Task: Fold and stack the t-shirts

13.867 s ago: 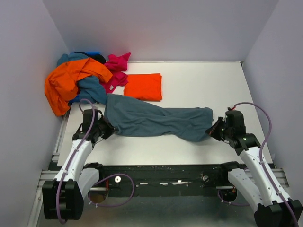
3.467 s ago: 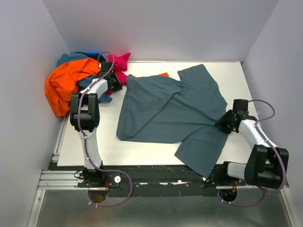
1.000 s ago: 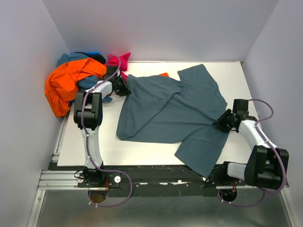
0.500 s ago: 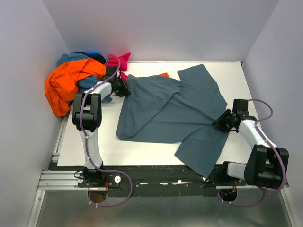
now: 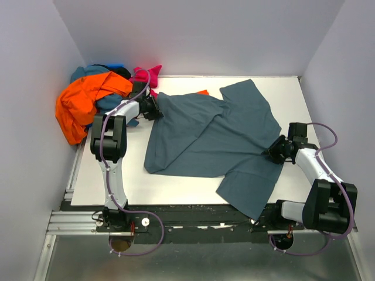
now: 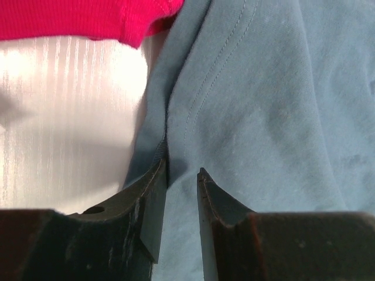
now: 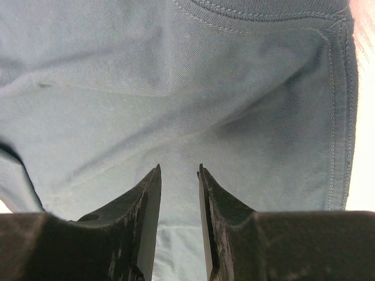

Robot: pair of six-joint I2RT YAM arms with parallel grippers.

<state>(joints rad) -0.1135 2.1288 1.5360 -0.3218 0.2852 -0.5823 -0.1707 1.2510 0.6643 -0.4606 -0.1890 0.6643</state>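
A slate blue-grey t-shirt lies spread out and creased across the middle of the white table. My left gripper sits at its far left edge, next to the pile. In the left wrist view that gripper is open, its narrow gap over the shirt's hem, with magenta cloth just beyond. My right gripper rests at the shirt's right side. In the right wrist view it is open above flat cloth. A folded orange-red t-shirt peeks out from under the blue-grey one.
A heap of t-shirts fills the far left corner: orange, teal, magenta and a bit of blue. Purple-grey walls close in the table on three sides. One sleeve hangs near the front edge.
In the oldest frame the blue-grey shirt was stretched in a bunch between both grippers near the front; now it lies spread out. Over the last second nothing has visibly moved.
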